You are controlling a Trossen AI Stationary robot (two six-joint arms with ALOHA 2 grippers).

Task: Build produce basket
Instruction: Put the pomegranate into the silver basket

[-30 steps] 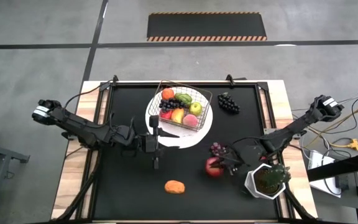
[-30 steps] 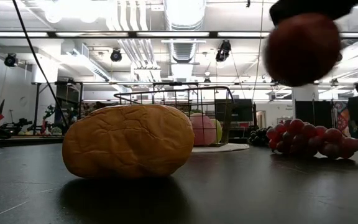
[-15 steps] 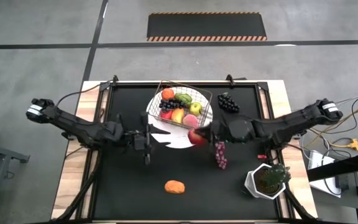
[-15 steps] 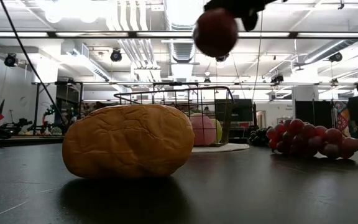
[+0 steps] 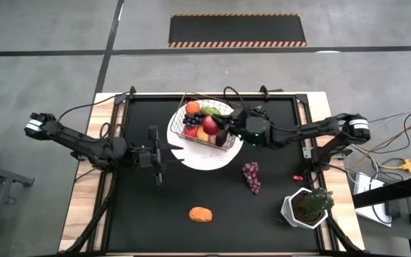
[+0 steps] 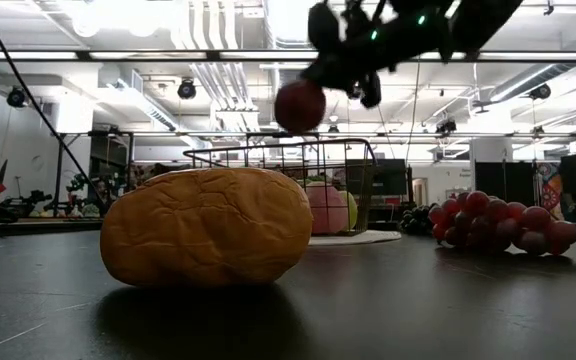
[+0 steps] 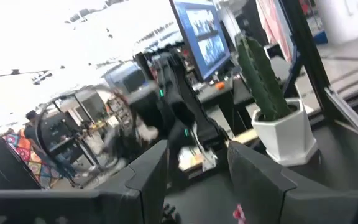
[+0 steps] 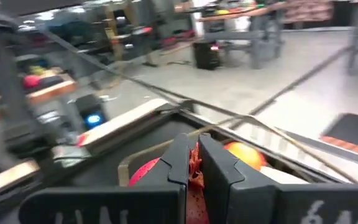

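Above the table's basket (image 5: 207, 125), a red apple (image 5: 210, 123) (seemingly gripped) between right jaws (image 5: 223, 132).

I count one wire basket (image 5: 207, 126) on one white plate (image 5: 204, 155), one red apple (image 6: 300, 106) above it, one purple grape bunch (image 5: 251, 175) and one bread roll (image 5: 201, 213) loose on the mat, one potted plant (image 5: 307, 207), two arms, basket contents too crowded to tally

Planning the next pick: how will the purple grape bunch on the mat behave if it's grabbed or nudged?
The purple grape bunch is lumpy and elongated, so it probably drags or pivots rather than rolls. Its many small rounded grapes may slip between fingers. It likely lifts as one piece, though I can't confirm.
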